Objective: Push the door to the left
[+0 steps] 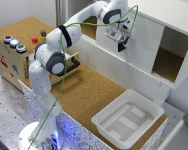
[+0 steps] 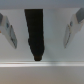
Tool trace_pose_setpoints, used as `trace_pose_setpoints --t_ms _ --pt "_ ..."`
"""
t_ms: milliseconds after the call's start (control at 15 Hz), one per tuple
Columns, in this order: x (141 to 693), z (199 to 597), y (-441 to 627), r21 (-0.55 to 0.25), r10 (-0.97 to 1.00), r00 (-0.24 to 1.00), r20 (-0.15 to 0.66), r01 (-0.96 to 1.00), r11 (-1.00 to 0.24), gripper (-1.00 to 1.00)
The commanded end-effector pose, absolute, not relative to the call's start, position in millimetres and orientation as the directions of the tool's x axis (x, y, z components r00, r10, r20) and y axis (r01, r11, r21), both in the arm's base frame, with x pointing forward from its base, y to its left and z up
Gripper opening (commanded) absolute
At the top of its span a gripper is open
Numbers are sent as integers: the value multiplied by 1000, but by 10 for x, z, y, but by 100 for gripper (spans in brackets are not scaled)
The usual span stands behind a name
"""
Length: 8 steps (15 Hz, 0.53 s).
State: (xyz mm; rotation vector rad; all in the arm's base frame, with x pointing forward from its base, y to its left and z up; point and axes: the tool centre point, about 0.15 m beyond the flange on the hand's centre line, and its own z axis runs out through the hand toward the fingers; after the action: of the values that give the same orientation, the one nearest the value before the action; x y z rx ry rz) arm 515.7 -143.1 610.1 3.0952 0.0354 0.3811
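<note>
One sliding door (image 1: pixel 139 42), a plain white panel about half the cabinet's width, stands in the front of the white cabinet (image 1: pixel 169 12). Toward the exterior view's right of it the cabinet is open, showing a cork-coloured floor inside. The gripper (image 1: pixel 121 44) hangs just in front of the panel's face, near its middle, fingers pointing down toward the lower rail. Whether a fingertip already touches the panel I cannot tell from the exterior view.

In the wrist view the two fingers (image 2: pixel 9 30) sit far apart at the sides of the picture, so the hand is spread and holds nothing. A dark narrow shape (image 2: pixel 35 32) runs between them; what it is I cannot make out.

To do the push well, I judge the contact should be on the door's vertical edge beside the opening, or flat and firm on its face, low down near the rail so the panel does not tip in its track. The travel should then run straight along the rail toward the exterior view's left, with steady pressure and no drift inward.

Out in front, a white plastic tray (image 1: pixel 146 107) rests on the cork table (image 1: pixel 89 95), and a wooden box with coloured buttons (image 1: pixel 14 50) stands behind the arm's base; both are well apart from the door.
</note>
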Motion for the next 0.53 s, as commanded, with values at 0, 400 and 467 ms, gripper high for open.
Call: trace_pose_setpoints --t_ms 0,400,467 --pt "5103 5984 -1274 98 18 929 369 -20 -995 100" --pt "5174 5957 -1248 95 25 911 411 -15 -995 100" --pt "5201 5932 -1247 84 25 911 413 -11 -996 100"
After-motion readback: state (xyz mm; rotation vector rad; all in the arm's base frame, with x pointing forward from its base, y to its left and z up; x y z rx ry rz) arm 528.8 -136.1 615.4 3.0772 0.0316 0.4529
